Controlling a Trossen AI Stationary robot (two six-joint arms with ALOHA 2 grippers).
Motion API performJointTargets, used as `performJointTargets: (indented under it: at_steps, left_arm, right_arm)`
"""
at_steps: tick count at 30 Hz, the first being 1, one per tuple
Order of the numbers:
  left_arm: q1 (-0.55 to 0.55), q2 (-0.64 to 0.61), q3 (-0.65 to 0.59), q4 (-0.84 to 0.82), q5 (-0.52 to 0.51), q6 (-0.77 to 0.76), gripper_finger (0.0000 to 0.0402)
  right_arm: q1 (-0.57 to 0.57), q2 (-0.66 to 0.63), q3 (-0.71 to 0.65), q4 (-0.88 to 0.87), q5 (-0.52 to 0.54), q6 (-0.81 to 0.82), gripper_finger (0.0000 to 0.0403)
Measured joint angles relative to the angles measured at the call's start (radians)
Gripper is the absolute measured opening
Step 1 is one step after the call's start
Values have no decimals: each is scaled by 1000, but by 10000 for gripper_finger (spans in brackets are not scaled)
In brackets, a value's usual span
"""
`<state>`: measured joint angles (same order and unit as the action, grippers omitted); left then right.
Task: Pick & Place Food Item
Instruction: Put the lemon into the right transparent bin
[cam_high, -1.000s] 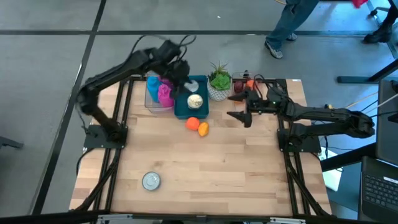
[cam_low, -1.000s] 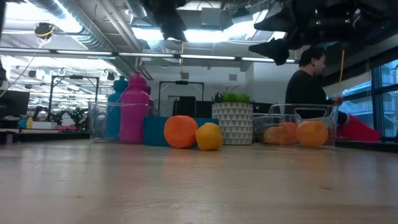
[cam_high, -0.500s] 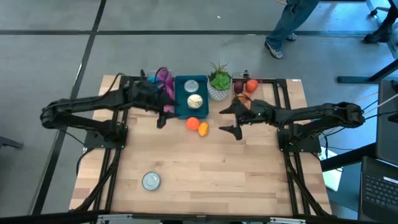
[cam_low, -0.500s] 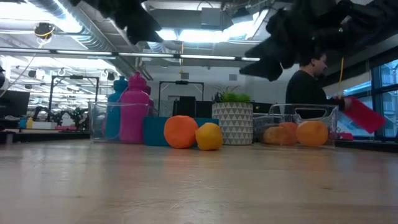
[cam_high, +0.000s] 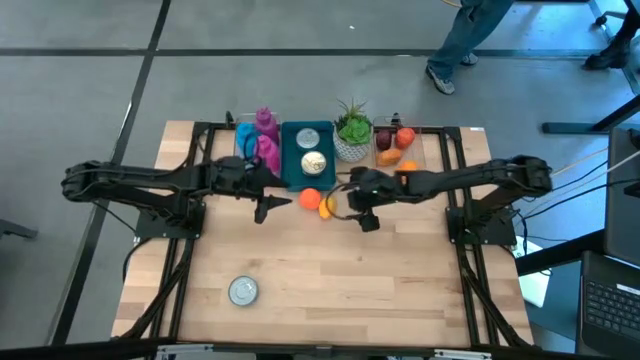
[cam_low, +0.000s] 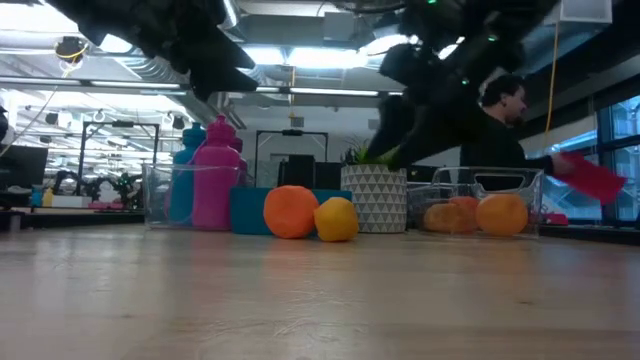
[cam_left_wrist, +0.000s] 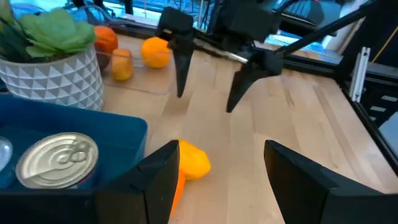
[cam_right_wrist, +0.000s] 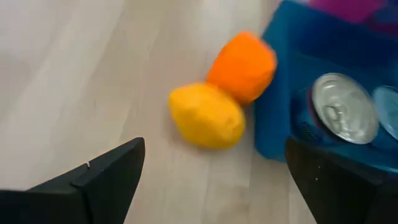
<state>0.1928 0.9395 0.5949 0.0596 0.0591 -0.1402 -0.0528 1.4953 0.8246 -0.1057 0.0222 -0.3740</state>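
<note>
An orange fruit and a yellow fruit lie touching on the wooden table, just in front of a blue tray. My left gripper hovers open to their left, pointing at them; in its wrist view the yellow fruit sits just beyond one fingertip. My right gripper hovers open to their right, slanting down; its wrist view shows the yellow fruit and the orange fruit ahead of its fingers. Neither gripper touches anything. In the low view both fruits rest on the table.
The blue tray holds two cans. Pink and blue bottles stand in a clear bin at the far left, beside a potted plant and a clear bin of fruit. Another can stands near the front. A person is behind the table.
My left gripper has come down from above the bottles and tray toward the table's near edge, stopping left of the fruits. My right gripper has sunk, rolled, and moved left toward the fruits. Both stay open. The fruits have not moved.
</note>
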Motion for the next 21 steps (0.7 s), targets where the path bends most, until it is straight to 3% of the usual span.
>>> performJointTargets:
  at_steps: [4, 12, 21]
  left_arm:
    - [-21, 0, -13, 15, 0, -7, 223]
    - [-56, 1, -16, 9, -22, 44, 223]
    - [-35, -129, -15, -85, -27, 118, 224]
  right_arm:
    - [0, 82, 117, -141, -1, -131, 382]
    - [17, 190, 242, -172, 56, -337, 382]
    - [29, 318, 324, -194, -11, -388, 382]
